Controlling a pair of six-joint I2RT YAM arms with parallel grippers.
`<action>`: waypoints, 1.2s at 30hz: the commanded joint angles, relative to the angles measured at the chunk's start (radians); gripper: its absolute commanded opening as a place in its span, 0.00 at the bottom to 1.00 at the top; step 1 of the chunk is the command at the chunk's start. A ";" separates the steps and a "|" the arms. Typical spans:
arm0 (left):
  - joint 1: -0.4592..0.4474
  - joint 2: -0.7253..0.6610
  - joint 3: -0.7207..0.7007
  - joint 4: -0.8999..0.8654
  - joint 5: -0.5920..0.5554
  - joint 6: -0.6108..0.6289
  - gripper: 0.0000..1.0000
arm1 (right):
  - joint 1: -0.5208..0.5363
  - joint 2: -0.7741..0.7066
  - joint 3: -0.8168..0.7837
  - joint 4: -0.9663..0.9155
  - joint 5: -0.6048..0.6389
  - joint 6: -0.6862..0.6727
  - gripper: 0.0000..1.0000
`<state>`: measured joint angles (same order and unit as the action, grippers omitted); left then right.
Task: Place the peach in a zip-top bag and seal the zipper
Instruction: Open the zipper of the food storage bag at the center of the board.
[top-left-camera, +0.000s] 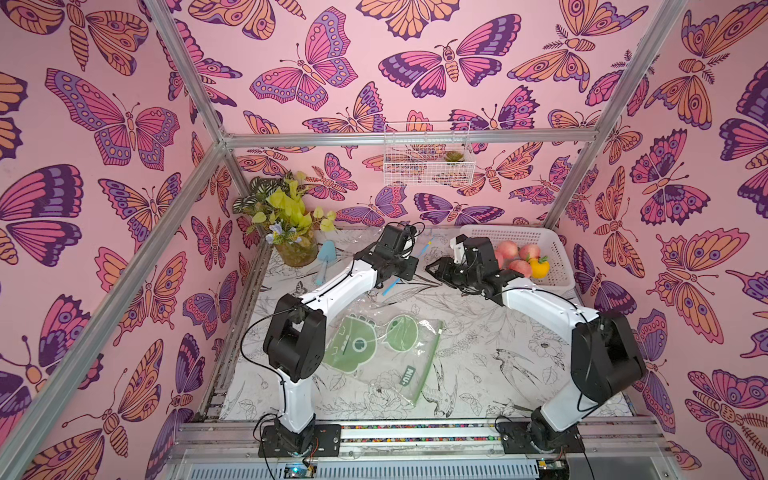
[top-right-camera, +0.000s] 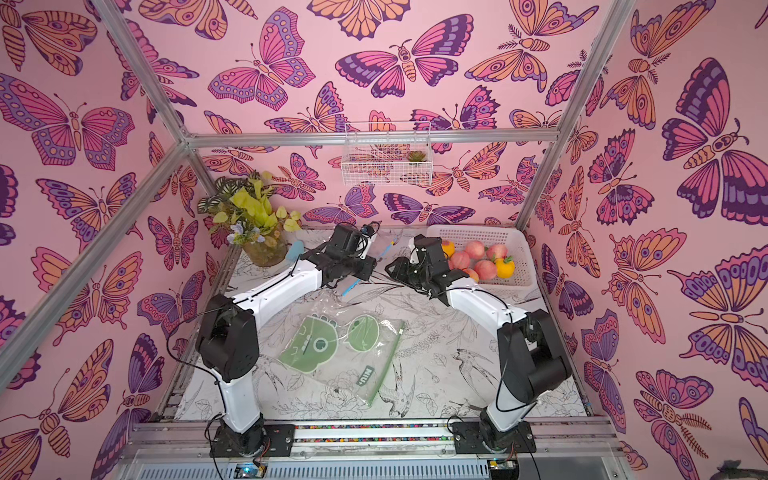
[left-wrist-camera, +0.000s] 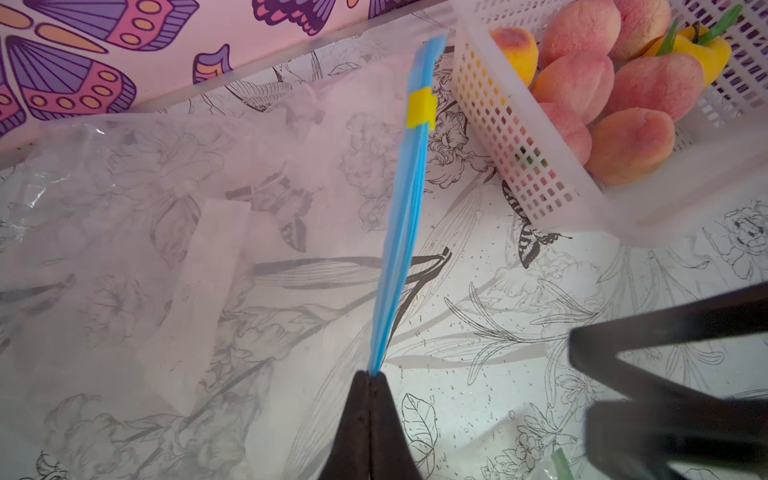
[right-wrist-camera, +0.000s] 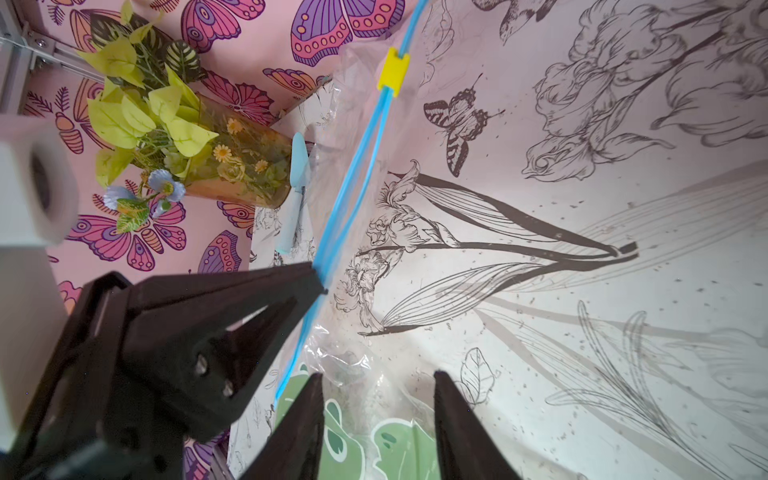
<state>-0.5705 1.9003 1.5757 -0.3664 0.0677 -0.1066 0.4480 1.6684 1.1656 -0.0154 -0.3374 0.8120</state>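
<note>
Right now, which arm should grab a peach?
The right arm. The right hand is open and empty, close to the basket of peaches. The left hand is shut on the blue zipper strip of the bag, so it is busy.

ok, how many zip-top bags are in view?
2. The blue-zipper bag is at the back, its zipper edge pinched by the left gripper. The green-zipper bag lies flat nearer the front, ungripped. Another could be hidden beneath them.
</note>
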 joint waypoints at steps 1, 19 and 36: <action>0.012 -0.026 -0.023 0.013 0.058 -0.057 0.00 | 0.005 0.027 0.044 0.054 -0.011 0.055 0.41; 0.017 -0.042 -0.037 0.024 0.087 -0.070 0.00 | 0.004 0.143 0.127 0.085 0.033 0.102 0.33; 0.018 -0.053 -0.042 0.028 0.121 -0.065 0.00 | -0.009 0.210 0.168 0.091 0.045 0.122 0.29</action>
<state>-0.5610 1.8862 1.5509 -0.3439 0.1585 -0.1696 0.4454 1.8652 1.3014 0.0711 -0.3077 0.9203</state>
